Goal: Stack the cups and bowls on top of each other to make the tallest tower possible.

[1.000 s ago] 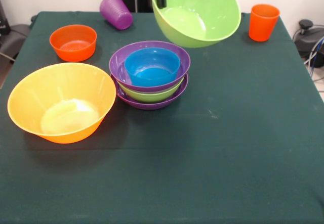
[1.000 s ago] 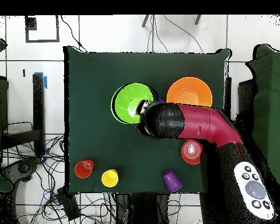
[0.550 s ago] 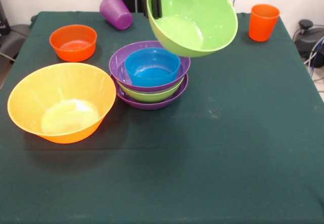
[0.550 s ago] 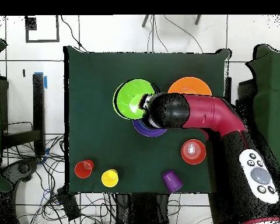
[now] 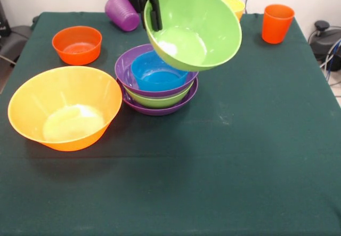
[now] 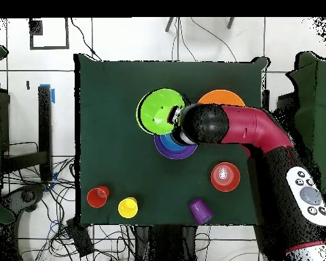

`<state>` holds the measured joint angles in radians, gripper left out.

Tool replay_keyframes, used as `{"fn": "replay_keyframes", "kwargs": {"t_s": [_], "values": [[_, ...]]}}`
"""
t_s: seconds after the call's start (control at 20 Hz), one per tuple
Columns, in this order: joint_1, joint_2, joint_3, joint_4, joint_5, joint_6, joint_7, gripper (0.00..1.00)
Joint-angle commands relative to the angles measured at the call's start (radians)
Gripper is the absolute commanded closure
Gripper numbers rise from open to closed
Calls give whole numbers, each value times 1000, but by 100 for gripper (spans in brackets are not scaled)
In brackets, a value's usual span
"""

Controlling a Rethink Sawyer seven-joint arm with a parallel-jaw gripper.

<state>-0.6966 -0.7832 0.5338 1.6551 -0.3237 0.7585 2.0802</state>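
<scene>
Front view: the gripper [image 5: 155, 13] pinches the left rim of a large green bowl [image 5: 194, 28], one finger inside the wall and one outside. The bowl hangs tilted, its opening facing the camera, its lower edge just above the tower [image 5: 157, 79]. The tower consists of a purple bowl, a green bowl, a second purple bowl and a blue bowl [image 5: 158, 70] nested on top. A very large yellow-orange bowl [image 5: 65, 107] stands left of the tower on the bench [image 5: 240, 161]. A small red-orange bowl [image 5: 77, 45], a ribbed purple cup [image 5: 122, 13] on its side, a yellow cup [image 5: 235, 6] and an orange-red cup [image 5: 277, 23] lie farther back.

Overhead view: the arm [image 6: 250, 132] covers part of the tower; the green bowl overlaps its upper edge.
</scene>
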Motion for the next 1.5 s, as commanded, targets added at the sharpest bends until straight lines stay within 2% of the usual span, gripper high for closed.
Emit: {"fn": "replay_keyframes", "kwargs": {"t_s": [0.05, 0.6, 1.5], "values": [[-16, 57, 72, -62, -81, 129, -309, 100], [-48, 114, 102, -82, -136, 114, -315, 100], [-89, 74, 125, -38, -164, 195, -337, 100]]}}
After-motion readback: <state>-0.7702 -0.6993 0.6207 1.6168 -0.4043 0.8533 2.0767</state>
